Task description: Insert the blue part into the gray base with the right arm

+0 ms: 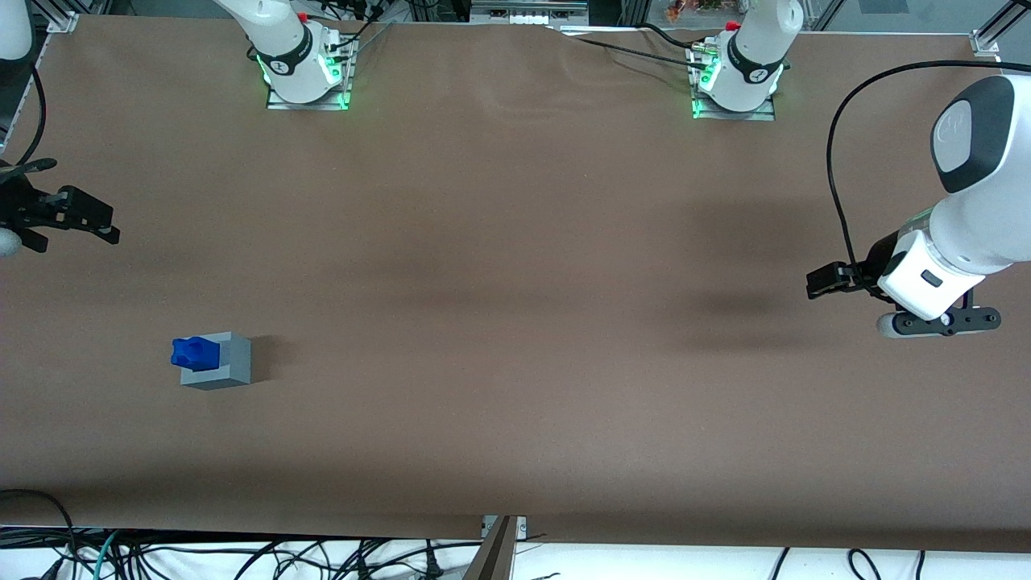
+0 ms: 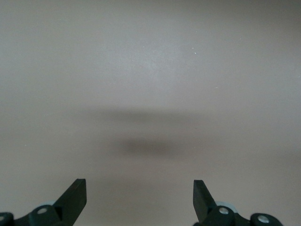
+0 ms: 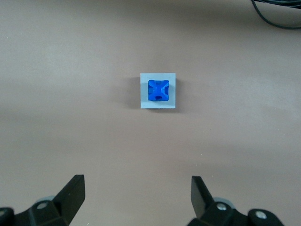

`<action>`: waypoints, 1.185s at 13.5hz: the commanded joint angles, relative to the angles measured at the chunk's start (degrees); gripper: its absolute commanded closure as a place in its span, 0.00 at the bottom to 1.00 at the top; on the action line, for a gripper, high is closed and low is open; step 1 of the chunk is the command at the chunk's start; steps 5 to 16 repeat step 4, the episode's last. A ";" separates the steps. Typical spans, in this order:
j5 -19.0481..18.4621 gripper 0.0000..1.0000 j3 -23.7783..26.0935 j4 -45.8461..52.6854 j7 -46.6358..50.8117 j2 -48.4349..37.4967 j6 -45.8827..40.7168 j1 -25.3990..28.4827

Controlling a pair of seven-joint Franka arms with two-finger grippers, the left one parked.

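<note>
The blue part [image 1: 195, 352] sits in the top recess of the gray base [image 1: 229, 360], which stands on the brown table toward the working arm's end. In the right wrist view the blue part [image 3: 158, 90] is seated in the middle of the gray base [image 3: 144, 92], its top sticking up. My right gripper [image 1: 89, 219] hangs high above the table, farther from the front camera than the base and well apart from it. In the right wrist view the gripper [image 3: 136, 195] is open and empty, both black fingertips [image 3: 73, 193] showing.
The brown table [image 1: 515, 322] carries the two arm mounts [image 1: 306, 76] along its back edge. Loose cables [image 1: 242, 556] lie below the table's front edge. A black cable [image 3: 277, 14] shows in the right wrist view.
</note>
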 commanded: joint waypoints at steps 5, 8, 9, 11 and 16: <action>-0.80 0.00 0.80 1.03 1.08 0.21 -0.94 -0.75; -0.80 0.00 0.80 1.03 1.08 0.21 -0.94 -0.75; -0.80 0.00 0.80 1.03 1.08 0.21 -0.94 -0.75; -0.80 0.00 0.80 1.03 1.08 0.21 -0.94 -0.75; -0.80 0.00 0.80 1.03 1.08 0.21 -0.94 -0.75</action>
